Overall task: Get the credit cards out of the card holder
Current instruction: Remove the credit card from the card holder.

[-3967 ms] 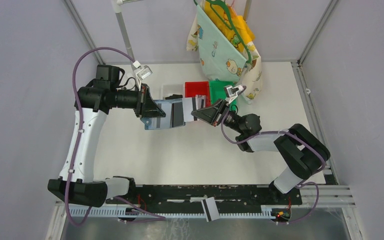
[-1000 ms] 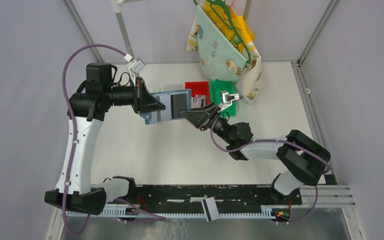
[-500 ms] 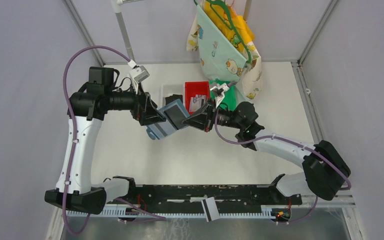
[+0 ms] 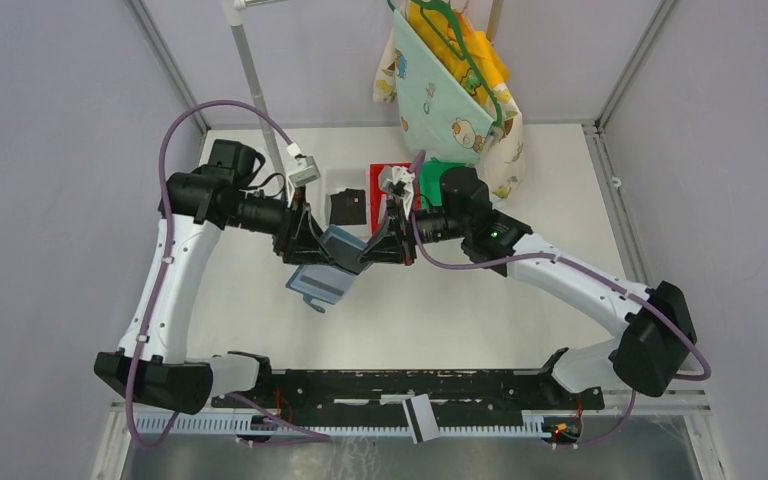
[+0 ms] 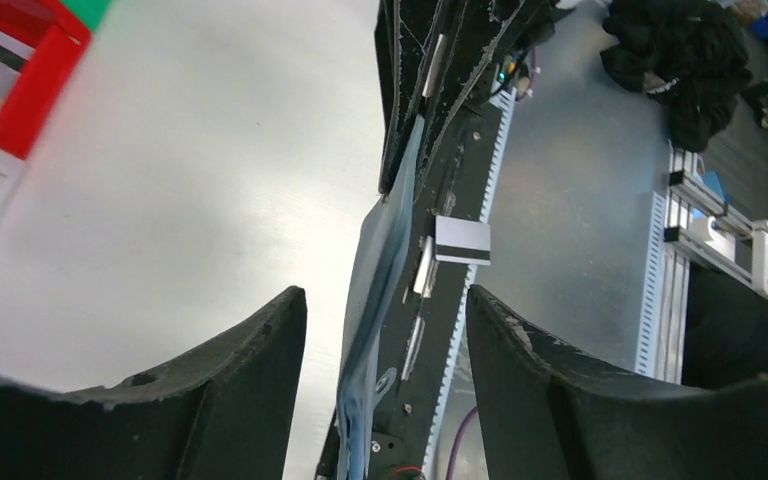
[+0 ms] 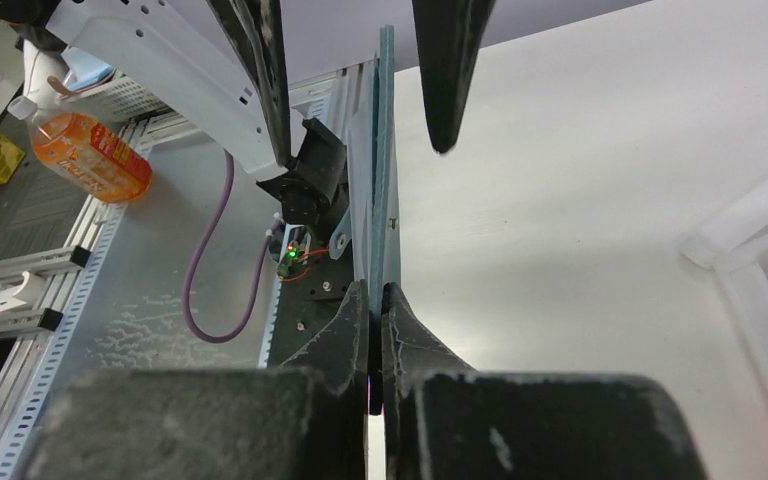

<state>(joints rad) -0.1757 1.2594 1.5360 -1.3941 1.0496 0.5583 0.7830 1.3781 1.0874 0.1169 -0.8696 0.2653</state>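
We judge the step in hand to be steadying the card holder (image 4: 322,278) in mid-air so that a card can be drawn from its pockets. It hangs tilted above the tabletop (image 4: 260,310), in the middle of the overhead view, between the two arms.

To do this well, we would close the left pincer (image 5: 385,295) on the wallet's body, away from the pocket mouths. Only once that hold is firm would we free the other side to take a card by its edge. We would pull straight along the pocket, since a slanted pull could bend the card or twist the wallet loose.

The left pincer stands wide, its fingers (image 5: 250,350) either side of the wallet seen edge-on, touching it on neither side as far as we can see. The right pincer (image 6: 377,290) is pressed tight on the wallet's thin teal edge at the centre of its own view. We cannot tell whether a card lies within that pinch.

A dark card and a light card with a dark stripe show in the pockets from these angles. One striped card (image 4: 420,416) lies on the black rail (image 4: 500,385) at the bottom centre of the overhead view.
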